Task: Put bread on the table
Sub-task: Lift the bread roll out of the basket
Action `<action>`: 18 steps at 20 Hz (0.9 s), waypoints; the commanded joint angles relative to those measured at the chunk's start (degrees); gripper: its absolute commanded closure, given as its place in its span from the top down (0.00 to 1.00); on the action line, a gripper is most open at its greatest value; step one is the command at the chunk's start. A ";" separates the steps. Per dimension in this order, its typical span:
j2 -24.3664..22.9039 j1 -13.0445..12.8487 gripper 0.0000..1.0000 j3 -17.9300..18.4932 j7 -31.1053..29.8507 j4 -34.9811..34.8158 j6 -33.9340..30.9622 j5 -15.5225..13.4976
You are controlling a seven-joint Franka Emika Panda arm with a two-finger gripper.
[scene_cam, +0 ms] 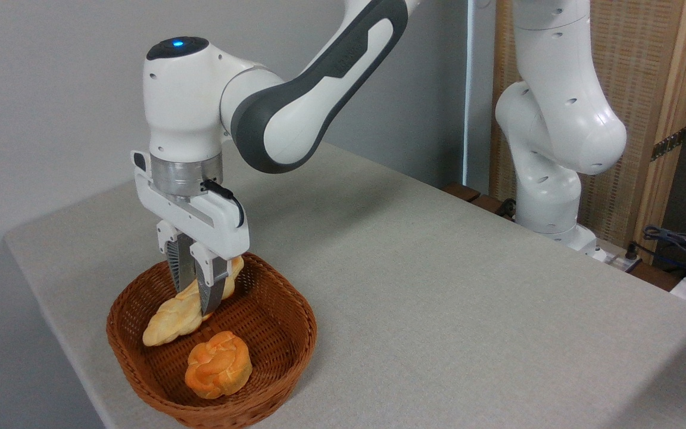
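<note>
Bread (170,319) in basket (283,333), long axis running lower-left to upper-right, tool (197,295) closed around its middle

One fixed camera looks down from the front at close range across the grey-beige fabric-covered desk (438,298) toward the wall.

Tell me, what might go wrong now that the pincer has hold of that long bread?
The pincer pinches the long bread around its middle, but the loaf could droop, swing or slip out when lifted. Its low end could also catch the basket rim or nudge the round bun.
</note>
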 commanded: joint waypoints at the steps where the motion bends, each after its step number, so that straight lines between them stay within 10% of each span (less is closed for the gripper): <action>1: -1.37 -0.17 0.36 0.87 1.08 0.19 -0.89 0.50; 18: -5.50 0.18 0.37 1.05 0.99 0.19 -2.37 -0.03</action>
